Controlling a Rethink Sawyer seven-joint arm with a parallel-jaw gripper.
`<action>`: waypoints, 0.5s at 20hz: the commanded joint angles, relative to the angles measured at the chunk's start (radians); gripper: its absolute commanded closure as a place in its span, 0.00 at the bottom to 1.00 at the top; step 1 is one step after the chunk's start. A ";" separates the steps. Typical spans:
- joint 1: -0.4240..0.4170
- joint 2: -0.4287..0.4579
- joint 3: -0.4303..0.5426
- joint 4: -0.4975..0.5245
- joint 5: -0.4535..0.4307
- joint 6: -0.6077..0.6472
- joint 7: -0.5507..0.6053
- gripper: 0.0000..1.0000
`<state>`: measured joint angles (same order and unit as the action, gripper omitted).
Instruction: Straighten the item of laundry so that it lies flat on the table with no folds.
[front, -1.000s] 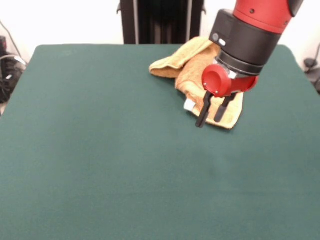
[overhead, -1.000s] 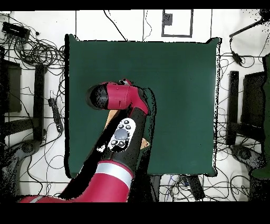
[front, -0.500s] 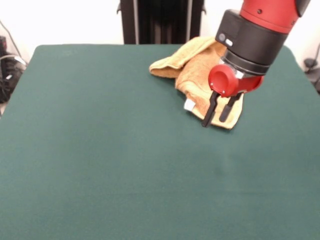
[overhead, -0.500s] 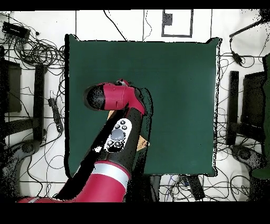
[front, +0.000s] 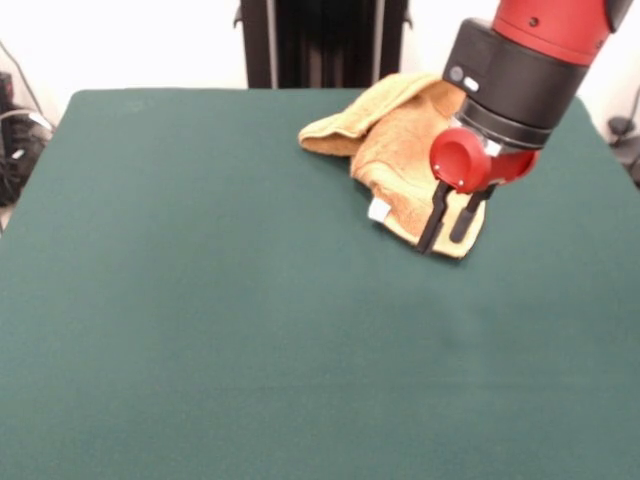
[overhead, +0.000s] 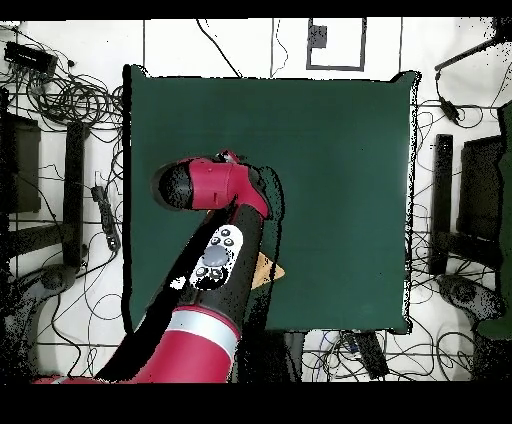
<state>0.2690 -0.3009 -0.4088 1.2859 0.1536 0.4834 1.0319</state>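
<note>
Since a second ago the red and black arm has slid toward the right of the front view, carrying the end effector (front: 447, 228) from the towel's lower middle to its lower right corner; the towel (front: 400, 150) itself lies as it did. Its two slim black fingers (front: 432, 222) stand slightly spread, tips down over the cloth's nearest corner, pinching nothing. Whether they touch the terry cannot be told. The orange-yellow towel sits crumpled in the upper right of the front view, near the desk's far edge: soft looped pile, one rounded fold reaching left, a thicker bunched mass to the right, and a small white tag (front: 379, 210) at its lower left edge. In the overhead view the arm covers most of it, leaving a tan corner (overhead: 268, 271) showing at lower centre. The desk (front: 200, 320) is a broad flat rectangle of matte dark green felt
</note>
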 joint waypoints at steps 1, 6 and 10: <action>0.047 0.055 0.061 0.080 0.023 -0.024 0.327 0.00; 0.063 0.052 0.051 0.106 0.032 -0.061 0.376 0.00; 0.049 0.031 0.079 0.153 0.045 -0.114 0.393 0.00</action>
<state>0.2953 -0.3032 -0.4087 1.3035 0.1524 0.4541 1.0610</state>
